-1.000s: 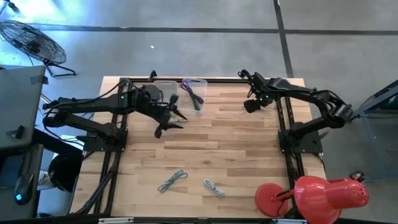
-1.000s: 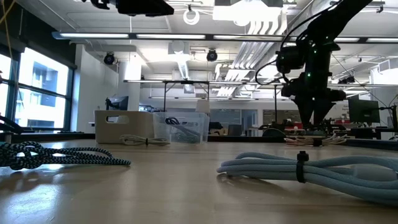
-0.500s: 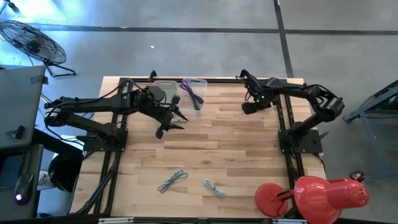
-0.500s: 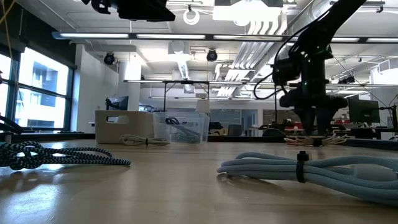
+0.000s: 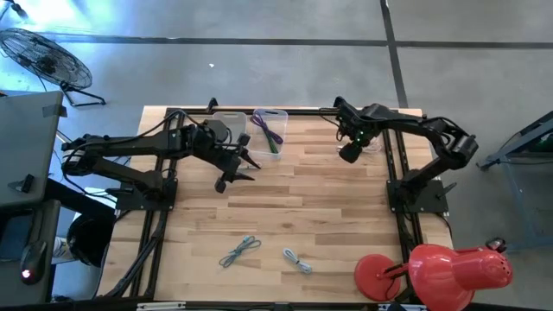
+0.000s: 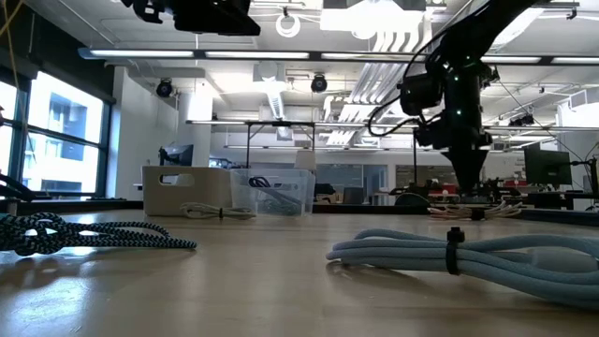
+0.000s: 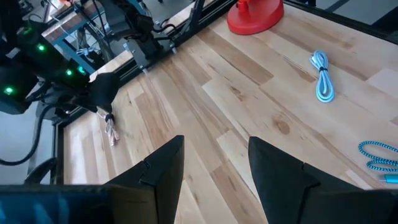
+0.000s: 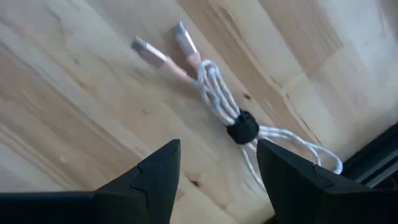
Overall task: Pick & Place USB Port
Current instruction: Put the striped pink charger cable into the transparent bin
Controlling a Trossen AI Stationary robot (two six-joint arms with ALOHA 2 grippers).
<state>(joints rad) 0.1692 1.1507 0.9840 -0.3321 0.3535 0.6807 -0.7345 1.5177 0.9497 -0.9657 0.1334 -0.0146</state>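
A pale USB cable (image 8: 214, 93), coiled and bound by a black tie (image 8: 242, 127), lies flat on the wood near the table's far right corner, its two pink plugs (image 8: 165, 46) free. My right gripper (image 8: 214, 186) hovers open just above it, fingers pointing down; it also shows in the high view (image 5: 346, 155) and the low view (image 6: 465, 178). The left wrist view shows the same cable (image 7: 111, 129) below the right gripper. My left gripper (image 7: 214, 174) is open and held high over the far left-middle of the table (image 5: 235, 173).
Two clear bins (image 5: 229, 125) stand at the far edge; one holds a purple cable (image 5: 271, 131). A teal braided cable (image 5: 239, 250) and a light blue cable (image 5: 298, 259) lie near the near edge. A red lamp (image 5: 432, 269) sits at the near right corner.
My right arm has drawn its elbow in, and its gripper has turned about over the pale cable, staying above it. The cable has not moved.
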